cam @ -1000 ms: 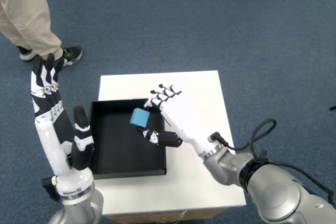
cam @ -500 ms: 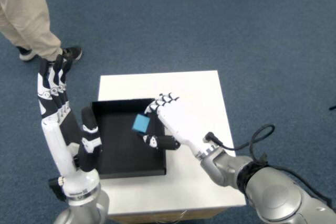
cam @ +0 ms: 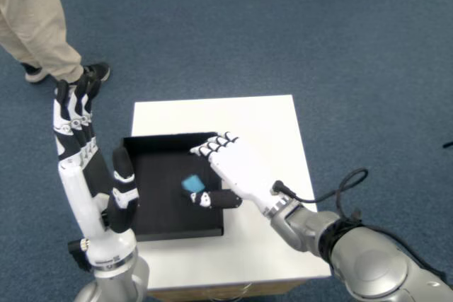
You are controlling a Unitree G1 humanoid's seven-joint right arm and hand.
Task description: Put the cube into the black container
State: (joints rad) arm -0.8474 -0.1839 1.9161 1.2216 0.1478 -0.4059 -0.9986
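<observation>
Blue carpet surrounds a white table [cam: 269, 125] bearing the black container [cam: 152, 224]; the cube [cam: 192, 184] is falling into it, at nine o'clock from the empty, spread-fingered right hand [cam: 230, 171].

My right hand [cam: 233, 171] has a glossy white plastic shell with black joints. Just beside my thumb, the blue cube [cam: 191, 184] looks smooth and matt. Under my fingers, the black container [cam: 145, 196] is matt; beneath my palm, the white table [cam: 272, 129] looks smooth. The blue carpet [cam: 354, 54] beyond looks rough.
</observation>
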